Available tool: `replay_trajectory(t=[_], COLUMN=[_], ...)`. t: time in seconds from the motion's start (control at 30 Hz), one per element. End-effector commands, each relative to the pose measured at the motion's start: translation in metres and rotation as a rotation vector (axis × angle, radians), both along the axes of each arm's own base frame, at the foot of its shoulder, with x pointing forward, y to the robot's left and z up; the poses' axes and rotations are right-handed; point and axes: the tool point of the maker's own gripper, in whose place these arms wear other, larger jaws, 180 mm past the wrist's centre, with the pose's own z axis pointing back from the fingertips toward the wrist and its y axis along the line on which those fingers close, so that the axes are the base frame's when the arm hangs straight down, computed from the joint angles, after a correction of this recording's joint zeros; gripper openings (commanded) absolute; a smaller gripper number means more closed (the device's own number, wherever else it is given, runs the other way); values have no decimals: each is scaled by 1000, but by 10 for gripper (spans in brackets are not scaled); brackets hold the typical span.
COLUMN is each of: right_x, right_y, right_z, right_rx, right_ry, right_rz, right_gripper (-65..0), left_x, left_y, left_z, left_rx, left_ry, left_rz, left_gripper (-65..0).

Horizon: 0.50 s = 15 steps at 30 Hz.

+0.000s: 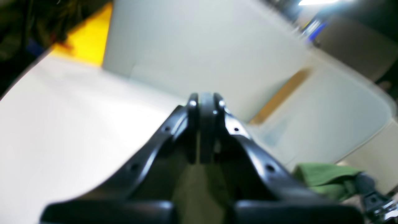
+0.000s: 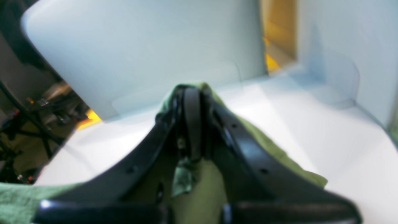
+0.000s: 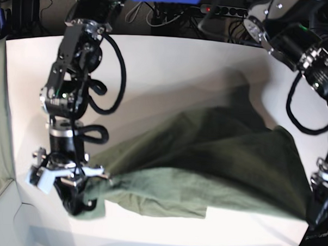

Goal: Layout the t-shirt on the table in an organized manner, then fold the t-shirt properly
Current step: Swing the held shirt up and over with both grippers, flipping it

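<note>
Both pincers are clenched on the shirt (image 3: 205,168): the right gripper (image 2: 191,93) pinches an edge, cloth bunched round its tips; the left gripper (image 1: 205,99) holds the opposite edge, stretching the cloth between them over the table (image 3: 166,63). Layout step, likely; next calls for lowering it flat. One shirt, one table, two grippers.

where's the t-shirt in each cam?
Left wrist: t-shirt at lower right, plus a strip between the shut left gripper's jaws.
Right wrist: bunched around the shut right gripper, spilling to both bottom corners.
Base: stretched across the lower middle.
Shared landmark: the white table.
</note>
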Motion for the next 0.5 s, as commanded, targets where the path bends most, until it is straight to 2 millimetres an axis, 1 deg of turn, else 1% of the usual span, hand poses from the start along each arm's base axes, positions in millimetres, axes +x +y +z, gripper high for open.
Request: replay_trajectory(t=[0.0,0.03,0.07,0.13,0.2,0.27,0.37,0.47], right_x=[1,3,5,8,10,9,9,8], right_y=[-2,-1,-1,-3,-3,-3,-4,-5], right_z=[31,40,50,70,87,107,141,165], right_rx=[-2,-2,-2,-1,-1,-2,-1,0], right_ry=[-101,-123,-149,-199,-240,-294,-378,-437], right_rz=[-10,-9,-9,-12,-12,-14,-17,-18], right_gripper=[-650,-650,-650,-650,-650,-650,-650,-650], left_x=[-2,-2,0,3,3,4,1,-3], left_y=[2,2,-2,-8,-12,-20,-31,-36], left_z=[32,43,57,78,93,107,145,168], left_rx=[17,24,41,72,103,135,180,190], left_ry=[-98,-127,-159,-207,-242,-272,-364,-426], left_rz=[-3,-7,-19,-39,-49,-70,-94,-101], left_gripper=[-648,-648,-648,-648,-648,-648,-648,-648])
